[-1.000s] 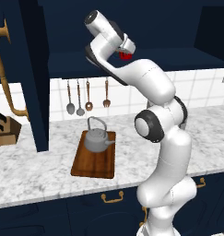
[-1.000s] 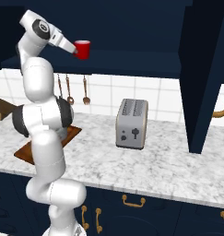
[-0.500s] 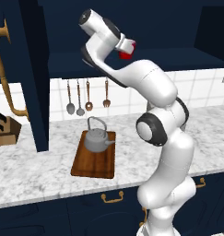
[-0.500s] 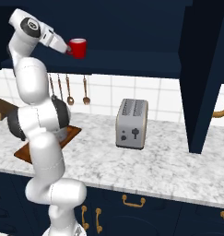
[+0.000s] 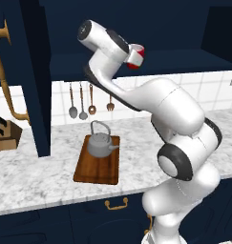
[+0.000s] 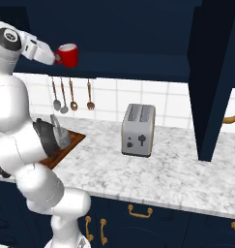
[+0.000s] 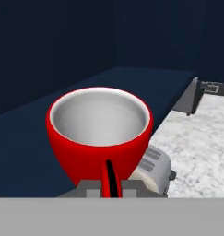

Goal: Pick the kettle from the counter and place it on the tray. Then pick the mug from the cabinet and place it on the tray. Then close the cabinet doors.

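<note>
The mug [image 6: 67, 54] is being held by its handle between nearly closed fingers [image 7: 111, 183], just in front of the cabinet [image 6: 138, 34] shelf, high above the tray [image 5: 98, 159]. It is best kept level while being lowered beside the kettle [image 5: 101, 143], which is sitting on the tray's far end.

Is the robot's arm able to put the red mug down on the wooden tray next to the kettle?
Probably yes. The gripper holds the mug up by the cabinet, nothing blocks the way down, and the tray has bare wood in front of the kettle.
</note>
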